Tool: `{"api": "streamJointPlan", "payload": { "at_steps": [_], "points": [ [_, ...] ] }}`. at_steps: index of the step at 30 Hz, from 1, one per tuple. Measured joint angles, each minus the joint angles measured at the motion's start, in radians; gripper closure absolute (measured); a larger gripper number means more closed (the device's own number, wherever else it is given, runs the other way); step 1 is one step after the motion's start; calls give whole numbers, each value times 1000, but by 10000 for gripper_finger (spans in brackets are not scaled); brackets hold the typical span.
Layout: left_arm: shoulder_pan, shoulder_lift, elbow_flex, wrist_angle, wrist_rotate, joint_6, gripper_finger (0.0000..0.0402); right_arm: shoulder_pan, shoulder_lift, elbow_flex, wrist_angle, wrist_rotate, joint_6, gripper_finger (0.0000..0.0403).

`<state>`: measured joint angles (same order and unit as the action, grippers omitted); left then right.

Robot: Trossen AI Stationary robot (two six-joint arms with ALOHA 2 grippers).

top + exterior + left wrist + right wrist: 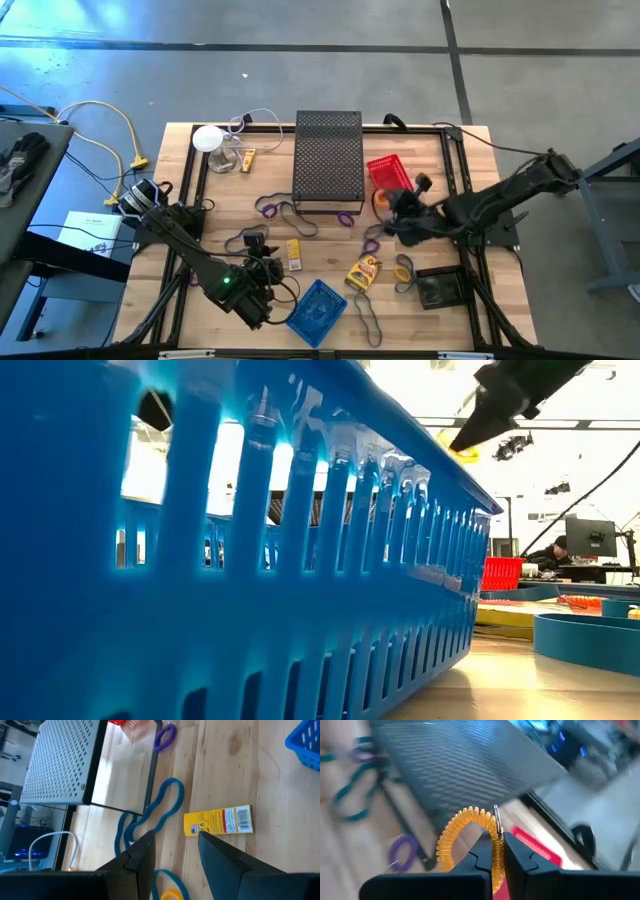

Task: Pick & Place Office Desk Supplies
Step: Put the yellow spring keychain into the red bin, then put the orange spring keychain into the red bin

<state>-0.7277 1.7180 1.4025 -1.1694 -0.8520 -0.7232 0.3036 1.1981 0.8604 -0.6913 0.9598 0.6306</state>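
Orange coiled loop (470, 837) pinched between the closed fingers of the right gripper (497, 851), lifted above the table just beside the red basket (388, 171) and near the black mesh box (328, 160). Left gripper (175, 847) parted, empty, hovering over the yellow packet (218, 821) and a blue band (150, 817) beside the blue basket (318, 312).

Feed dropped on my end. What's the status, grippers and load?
Right gripper shut on orange coil, near red basket. Left gripper open, empty, over yellow packet. Black mesh box beside right gripper, nothing blocking.
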Motion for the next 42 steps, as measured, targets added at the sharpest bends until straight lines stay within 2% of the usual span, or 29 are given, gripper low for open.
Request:
{"api": "streamJointPlan", "payload": {
  "at_steps": [2, 6, 12, 18, 23, 28, 33, 35, 38, 42],
  "points": [
    [0, 0, 0, 0, 0, -6, 261, -84, 0, 1, -61, -32, 90, 393],
    [-2, 0, 0, 1, 0, -11, 261, -276, 31, -1, -164, -167, 212, 393],
    [-8, 0, 0, 13, 13, -17, 261, -428, 92, -28, -99, -332, 151, 392],
    [-10, 0, 0, 17, 13, -17, 261, -482, 170, -28, -59, -332, 138, 376],
    [-10, 0, 0, 19, 13, -17, 261, -496, 204, -28, -52, -363, 142, 309],
    [-10, 0, 0, 19, 13, -17, 261, -496, 204, -28, -53, -340, 129, 241],
    [-10, 0, 0, 19, 13, -17, 261, -484, 151, -28, -59, -374, 100, 210],
    [-10, 0, -2, 20, 13, -17, 261, -473, 114, -28, -73, -450, 99, 209],
    [-10, 0, -16, 22, 14, -17, 261, -461, 52, -27, -124, -642, 128, 214],
    [-8, 1, -46, 41, 15, -17, 261, -432, 0, -27, -273, -888, 271, 232]
  ]
}}
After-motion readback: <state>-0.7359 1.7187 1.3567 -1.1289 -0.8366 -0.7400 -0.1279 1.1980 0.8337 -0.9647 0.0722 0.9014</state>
